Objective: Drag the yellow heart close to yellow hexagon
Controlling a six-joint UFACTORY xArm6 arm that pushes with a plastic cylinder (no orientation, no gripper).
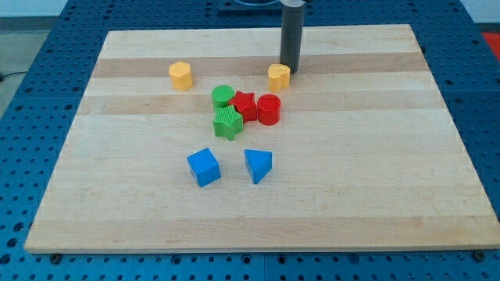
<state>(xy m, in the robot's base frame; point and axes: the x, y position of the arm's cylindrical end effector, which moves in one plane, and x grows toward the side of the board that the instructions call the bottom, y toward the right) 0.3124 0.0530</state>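
I am looking down at a pale wooden tabletop (351,195) resting on a blue perforated base (484,94). My arm is entering from the view's top as a straight dark rod (291,35), standing upright, and only its lower length is showing. This rig is carrying no gripper, so there is nothing here opening, closing or gripping; the rod simply ends in my tip (291,70). My tip is sitting on the tabletop just beside the yellow heart (278,76), at the heart's right and slightly toward the view's top, and it appears to be touching the heart or nearly so. The yellow heart is lying in the upper middle of the tabletop. The yellow hexagon (180,75) is lying well apart from it toward the view's left, at about the same height in the view. Below and between them a tight cluster is sitting: a green cylinder (223,96), a red star (244,104), a red cylinder (269,108) and a green star (227,122), each touching or just beside its neighbour. Further toward the view's bottom, a blue cube (204,166) and a blue triangle (258,165) are lying near each other but apart.
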